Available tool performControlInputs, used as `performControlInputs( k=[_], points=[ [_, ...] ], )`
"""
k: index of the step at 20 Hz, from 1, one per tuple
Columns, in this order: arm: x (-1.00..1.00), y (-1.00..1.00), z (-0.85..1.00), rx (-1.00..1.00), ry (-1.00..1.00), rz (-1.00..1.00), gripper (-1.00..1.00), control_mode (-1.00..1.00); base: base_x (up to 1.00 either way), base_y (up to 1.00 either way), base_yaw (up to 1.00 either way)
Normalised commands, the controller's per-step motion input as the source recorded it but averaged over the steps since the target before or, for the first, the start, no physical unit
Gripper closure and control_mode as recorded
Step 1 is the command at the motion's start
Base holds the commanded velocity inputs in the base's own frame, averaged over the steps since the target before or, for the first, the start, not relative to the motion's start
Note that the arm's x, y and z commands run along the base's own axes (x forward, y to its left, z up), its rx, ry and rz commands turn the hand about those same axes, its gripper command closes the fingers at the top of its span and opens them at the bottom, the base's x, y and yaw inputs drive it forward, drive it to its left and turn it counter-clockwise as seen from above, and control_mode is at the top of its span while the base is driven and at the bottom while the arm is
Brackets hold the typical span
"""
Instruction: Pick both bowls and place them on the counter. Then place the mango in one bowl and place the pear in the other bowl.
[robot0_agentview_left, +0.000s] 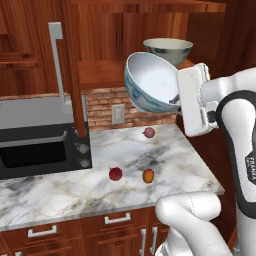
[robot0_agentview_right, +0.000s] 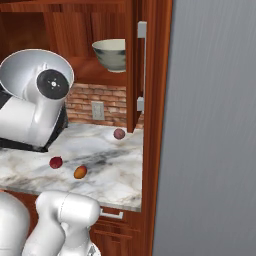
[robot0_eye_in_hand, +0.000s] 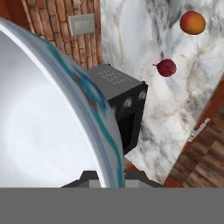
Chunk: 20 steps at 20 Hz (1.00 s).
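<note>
Glossy glazed ceramic bowl; polished veined marble counter; rough brick wall; varnished wood drawers.

Black microwave at the left of the surface, against a brick backsplash with a pale wall outlet. Paler pinkish-red fruit near the backsplash, possibly an apple. Open wooden cabinet door above; tall grey panel at right.

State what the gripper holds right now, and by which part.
The gripper is shut on the white floral bowl, clamping its rim, with the bowl tipped on its side above the counter.
</note>
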Motion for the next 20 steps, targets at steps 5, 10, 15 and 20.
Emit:
performControlInputs(
  k=[5, 10, 15, 20],
  points=[
    [-0.3, -0.08, -0.33, -0.08, 0.24, -0.11, 1.0, -1.0, 0.0, 0.0, 0.0],
    [-0.15, -0.06, -0.46, -0.12, 0.21, -0.1, 1.0, -1.0, 0.0, 0.0, 0.0],
    [0.01, 0.0, -0.67, -0.14, 0.24, -0.08, 1.0, -1.0, 0.0, 0.0, 0.0],
    [0.35, 0.0, -0.74, -0.09, 0.2, -0.03, 1.0, -1.0, 0.0, 0.0, 0.0]
  ],
)
